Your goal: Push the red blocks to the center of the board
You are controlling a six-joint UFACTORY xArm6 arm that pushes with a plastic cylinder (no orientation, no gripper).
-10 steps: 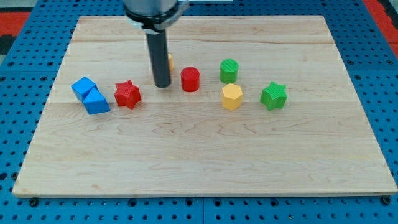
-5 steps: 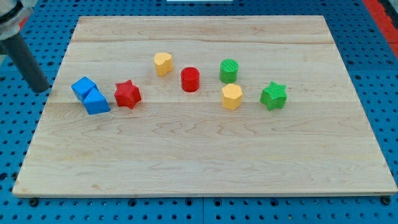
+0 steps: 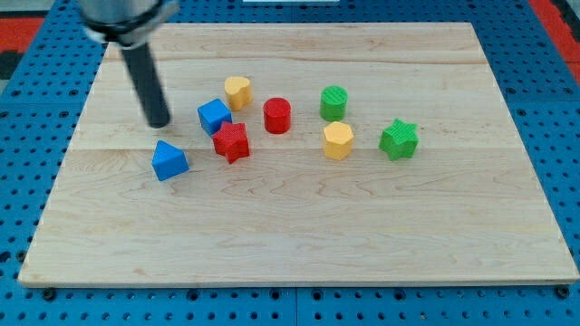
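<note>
The pale wooden board (image 3: pixel 299 226) lies on a blue pegboard desk (image 3: pixel 27 100), and the dark rod stands toward ten o'clock of the board's middle, my tip (image 3: pixel 159 124) resting on bare wood. There is no claw on this arm, so nothing is spread, pressed together or pinching; the rod is all it has.

My tip sits at nine o'clock of the blue plastic cube (image 3: pixel 215 116), near but apart, and at about twelve o'clock of the blue plastic wedge-like block (image 3: pixel 169 160). The red plastic star (image 3: pixel 231 142) touches the blue cube, lying at its five o'clock. The red plastic cylinder (image 3: pixel 277 116) stands at two o'clock of the star, just above the board's middle and close to being placed already. The yellow plastic rounded block (image 3: pixel 237 91), green plastic cylinder (image 3: pixel 333 102), yellow plastic hexagonal block (image 3: pixel 337 140) and green plastic star (image 3: pixel 398 139) are scattered from twelve to three o'clock.

To do this well, I would bring my tip round to the star's nine o'clock side, clear of the blue cube, and push slowly toward three o'clock, so the cube is not dragged along.
</note>
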